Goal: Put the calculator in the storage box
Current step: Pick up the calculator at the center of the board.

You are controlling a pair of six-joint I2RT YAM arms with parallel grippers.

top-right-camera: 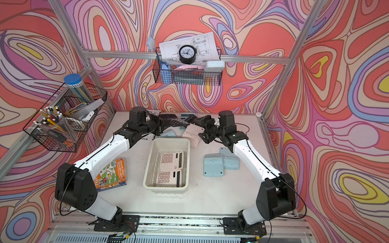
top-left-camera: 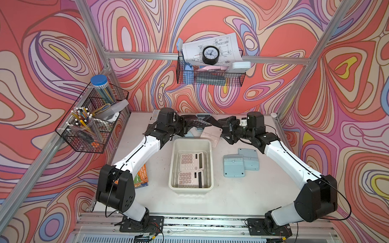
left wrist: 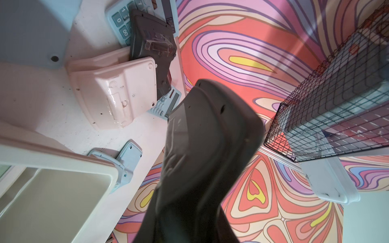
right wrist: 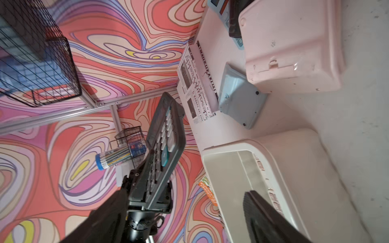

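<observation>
Top view, white table (top-left-camera: 231, 194), storage box (top-left-camera: 176, 161), swirled walls (top-left-camera: 357, 87)

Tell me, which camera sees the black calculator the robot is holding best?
The right wrist view: the black calculator is close there, with its keys facing the camera. The left wrist view shows only its dark, blurry back. In both top views it is small and far off.
</observation>
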